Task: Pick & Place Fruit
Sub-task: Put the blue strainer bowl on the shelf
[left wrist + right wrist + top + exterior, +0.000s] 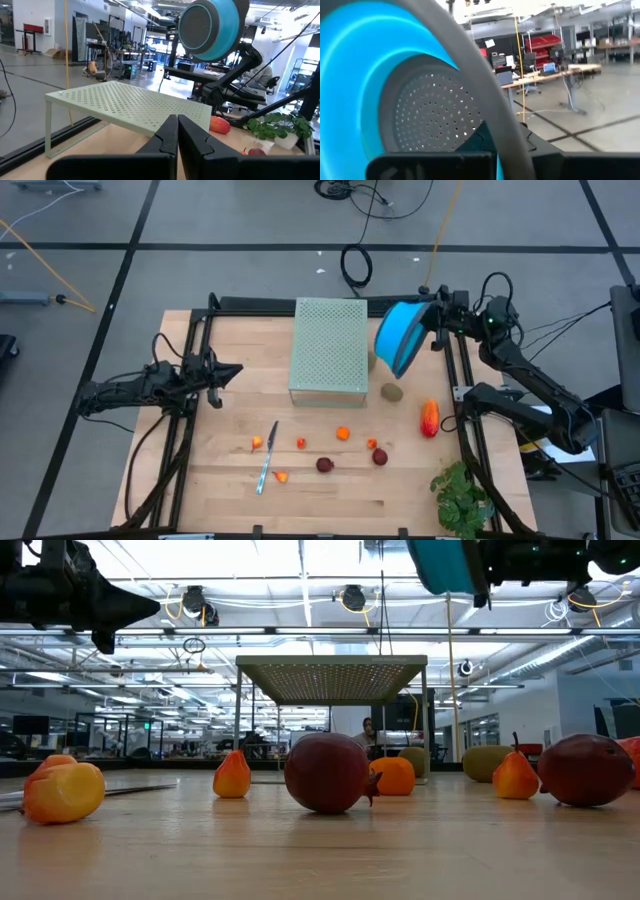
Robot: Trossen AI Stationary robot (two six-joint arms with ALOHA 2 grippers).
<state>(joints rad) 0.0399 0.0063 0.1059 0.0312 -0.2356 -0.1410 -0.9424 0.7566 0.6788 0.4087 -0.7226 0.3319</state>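
Blue plastic fills what my right wrist sees: a blue colander [400,338] with a grey perforated bottom, held by its rim in my right fingers [432,320], which are closed tight on it. I hold it up in the air, tipped on edge, over the far right part of the wooden table [220,490], just beside the pale green perforated rack [328,345].

My left fingers [228,372] are pressed together with nothing between them, raised above the table's left side and pointing toward the rack.

None of the fruit is in my grasp; it all lies on the table. The olive-brown oval [392,391] sits near the rack's right front corner, below the colander. The red-orange-yellow oblong [430,418] lies near the right edge. Two dark maroon balls [325,465] rest toward the front, one near the middle and the other a little to its right. Small orange and red pieces [343,434] are scattered in a loose row between the rack and the front edge. A slim silver knife [267,458] lies among the leftmost pieces, and a green leafy plant [462,498] stands at the front right corner.
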